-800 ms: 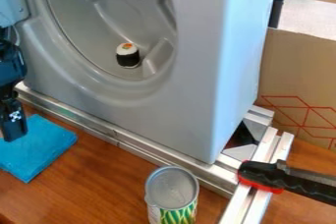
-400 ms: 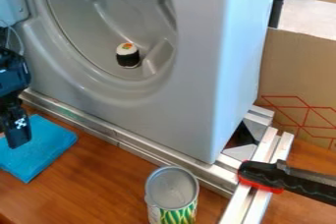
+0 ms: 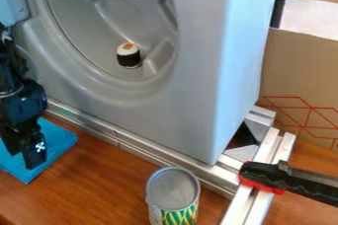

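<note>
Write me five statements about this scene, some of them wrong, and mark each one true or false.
1. The gripper is at the blue cloth. True.
2. The toy sushi roll lies on the blue cloth. False: it sits in the hollow of the grey housing.
3. The can stands upright. True.
4. The lines on the cardboard are green. False: they are red.
5. The black and red clamp is farther left in the picture than the can. False: it is to the right of the can.
</note>
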{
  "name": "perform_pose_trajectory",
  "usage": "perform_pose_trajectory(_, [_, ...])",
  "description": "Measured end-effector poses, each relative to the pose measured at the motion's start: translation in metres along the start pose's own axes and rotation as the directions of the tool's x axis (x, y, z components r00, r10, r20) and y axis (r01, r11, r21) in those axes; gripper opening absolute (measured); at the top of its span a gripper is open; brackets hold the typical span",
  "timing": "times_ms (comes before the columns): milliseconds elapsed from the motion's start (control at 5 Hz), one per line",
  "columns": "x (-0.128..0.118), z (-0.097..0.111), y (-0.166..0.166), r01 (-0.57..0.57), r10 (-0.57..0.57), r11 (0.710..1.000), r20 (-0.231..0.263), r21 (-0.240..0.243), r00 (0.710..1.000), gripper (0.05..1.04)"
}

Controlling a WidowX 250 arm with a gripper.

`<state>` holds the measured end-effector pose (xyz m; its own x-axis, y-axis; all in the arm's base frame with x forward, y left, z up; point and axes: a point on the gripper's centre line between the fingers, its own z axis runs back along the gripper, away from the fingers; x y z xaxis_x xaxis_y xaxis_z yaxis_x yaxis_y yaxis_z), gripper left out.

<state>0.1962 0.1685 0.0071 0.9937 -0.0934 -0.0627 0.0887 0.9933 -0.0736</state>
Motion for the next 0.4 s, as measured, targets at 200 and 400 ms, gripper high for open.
perform_pose_trajectory(200, [0.0029, -0.0083, 0.0106, -0.059, 0.058, 0.997, 0.013, 0.057, 0.998, 1.000])
perform_pose_trajectory(400, [0.0032, -0.0072, 0.0189, -0.128, 0.126, 0.986, 0.027, 0.106, 0.992, 1.001])
